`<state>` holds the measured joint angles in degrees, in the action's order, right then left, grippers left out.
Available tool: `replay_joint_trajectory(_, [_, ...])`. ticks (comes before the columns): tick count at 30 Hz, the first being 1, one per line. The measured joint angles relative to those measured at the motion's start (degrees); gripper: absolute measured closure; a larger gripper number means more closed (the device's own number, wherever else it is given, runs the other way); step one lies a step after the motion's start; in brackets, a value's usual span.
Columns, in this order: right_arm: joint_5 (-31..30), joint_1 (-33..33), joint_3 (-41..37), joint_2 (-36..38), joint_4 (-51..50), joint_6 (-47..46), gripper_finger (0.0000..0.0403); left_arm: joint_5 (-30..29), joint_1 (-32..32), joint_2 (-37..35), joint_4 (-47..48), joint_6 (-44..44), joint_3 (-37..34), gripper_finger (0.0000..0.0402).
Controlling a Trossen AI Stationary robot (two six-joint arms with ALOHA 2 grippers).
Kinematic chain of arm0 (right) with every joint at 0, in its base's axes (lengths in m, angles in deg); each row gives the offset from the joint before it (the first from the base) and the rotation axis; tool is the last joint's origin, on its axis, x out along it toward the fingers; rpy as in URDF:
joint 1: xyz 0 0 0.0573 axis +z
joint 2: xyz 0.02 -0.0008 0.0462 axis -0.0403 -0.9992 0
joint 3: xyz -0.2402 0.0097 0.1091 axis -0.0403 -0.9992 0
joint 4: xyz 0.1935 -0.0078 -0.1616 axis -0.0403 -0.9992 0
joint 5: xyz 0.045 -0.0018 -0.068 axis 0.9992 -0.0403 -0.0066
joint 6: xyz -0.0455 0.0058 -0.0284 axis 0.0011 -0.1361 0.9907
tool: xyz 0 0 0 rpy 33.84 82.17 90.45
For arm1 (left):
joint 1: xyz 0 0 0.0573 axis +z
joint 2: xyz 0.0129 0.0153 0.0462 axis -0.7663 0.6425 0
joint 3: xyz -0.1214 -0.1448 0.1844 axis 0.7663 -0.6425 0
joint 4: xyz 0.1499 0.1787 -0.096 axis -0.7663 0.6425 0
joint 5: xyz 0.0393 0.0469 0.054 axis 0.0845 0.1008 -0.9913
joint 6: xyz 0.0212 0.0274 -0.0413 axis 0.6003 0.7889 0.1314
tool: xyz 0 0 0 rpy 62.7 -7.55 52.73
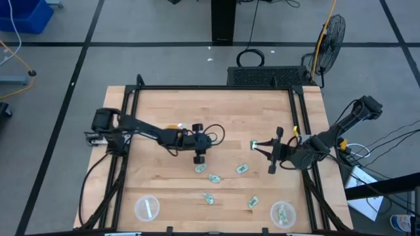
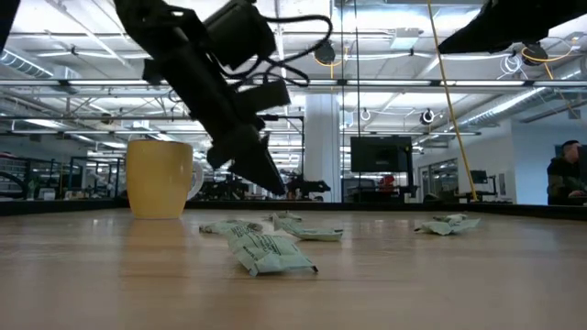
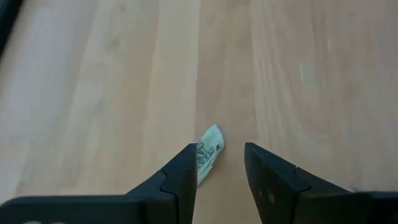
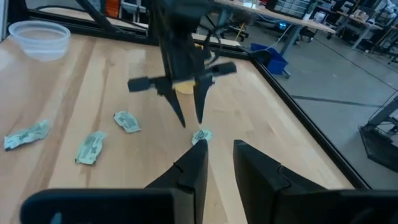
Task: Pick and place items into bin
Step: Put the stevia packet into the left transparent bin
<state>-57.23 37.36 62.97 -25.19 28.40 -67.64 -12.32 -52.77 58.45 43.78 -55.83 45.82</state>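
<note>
Two clear bowls (image 1: 147, 208), (image 1: 283, 214) hold one packet (image 1: 283, 212) each; left pincer (image 1: 200, 159) open, empty.

Bright even overhead light; wrist views soft.

Smooth pale wood table (image 1: 177, 111), crinkled wrapped packets (image 2: 266, 252), clear plastic bins (image 1: 147, 208)

Bare tabletop (image 1: 164, 177) (packets (image 1: 214, 178) mid-table)
</note>
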Motion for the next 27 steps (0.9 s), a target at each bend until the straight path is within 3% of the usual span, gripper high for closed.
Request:
replay_joint_trajectory(19, [0.2,0.0,0.0,0.0,0.0,0.4,0.033,-0.1,2.2,5.7,-3.3,1.0,0.3,0.0265])
replay_joint_trajectory(22, [0.1,0.0,0.0,0.0,0.0,0.4,0.033,0.1,2.6,5.7,-3.2,1.2,0.3,0.0294])
replay_joint_trajectory(27, [0.2,0.0,0.0,0.0,0.0,0.4,0.033,0.0,2.9,5.7,-3.0,1.7,0.3,0.0379])
